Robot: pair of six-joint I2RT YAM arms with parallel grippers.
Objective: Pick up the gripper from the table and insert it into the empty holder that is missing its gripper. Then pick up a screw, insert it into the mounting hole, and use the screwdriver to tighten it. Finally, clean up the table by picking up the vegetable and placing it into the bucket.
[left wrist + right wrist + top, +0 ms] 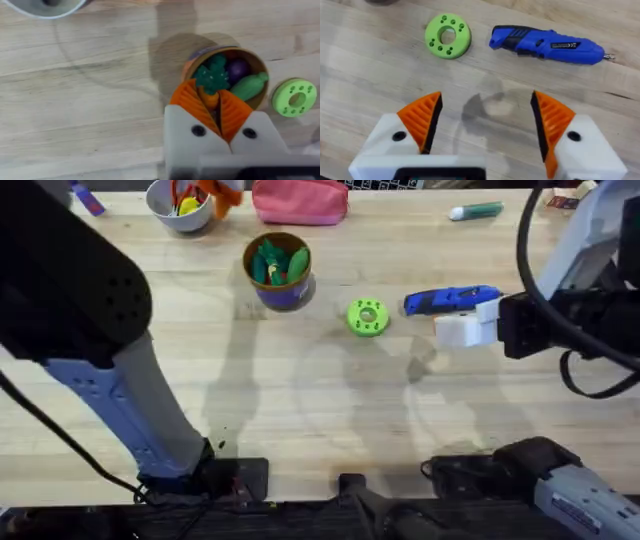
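My left gripper (216,102) is shut on the vegetable (210,96), a small orange carrot whose green leafy top (212,77) sits inside the bucket (258,61). The bucket (283,293) stands at the table's back middle and holds green and purple toy vegetables. The blue screwdriver (450,300) lies right of centre, also seen at close range as the screwdriver (547,45). My right gripper (486,102) hovers open just in front of it, an orange ribbed pad on each white holder (585,137); it appears as white blocks (466,328) overhead. The screw is out of view.
A green round disc (367,317) lies between bucket and screwdriver. At the back stand a white bowl (170,210) with scissors, a pink pouch (300,202) and a teal marker (476,212). My left arm (80,290) looms large over the table's left side.
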